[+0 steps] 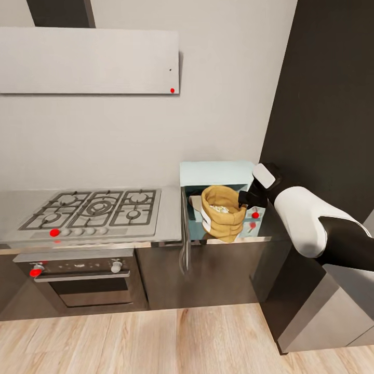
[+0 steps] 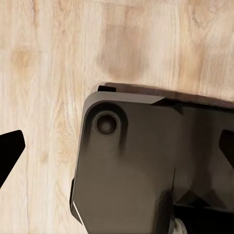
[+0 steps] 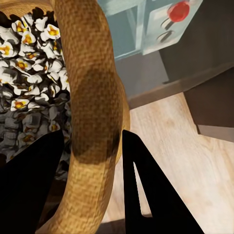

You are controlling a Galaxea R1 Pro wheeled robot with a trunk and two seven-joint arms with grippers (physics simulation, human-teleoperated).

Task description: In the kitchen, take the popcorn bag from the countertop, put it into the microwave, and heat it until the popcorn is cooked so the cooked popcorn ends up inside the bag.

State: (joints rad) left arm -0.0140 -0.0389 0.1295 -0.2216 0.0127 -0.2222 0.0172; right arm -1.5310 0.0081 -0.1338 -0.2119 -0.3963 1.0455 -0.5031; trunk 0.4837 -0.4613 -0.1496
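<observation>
Right gripper (image 3: pixel 105 190) clamped on the rolled rim of the bag (image 1: pixel 224 214), one finger inside among the popped corn (image 3: pixel 29 73), one outside. Bag held just in front of the open microwave (image 1: pixel 215 174), above the countertop (image 1: pixel 171 218) edge, right of the hob (image 1: pixel 93 208). Left gripper (image 2: pixel 117 146) over plank floor (image 2: pixel 48 73) and a dark robot part; jaws apart.

No legible text, label, brand name, number or sign appears in any view. The microwave (image 1: pixel 215 179), the popcorn bag (image 1: pixel 223 213), the gas hob (image 1: pixel 96 208) and the oven (image 1: pixel 83 278) carry only plain red dots and unmarked knobs; any marks on the oven panel are too small to read.
</observation>
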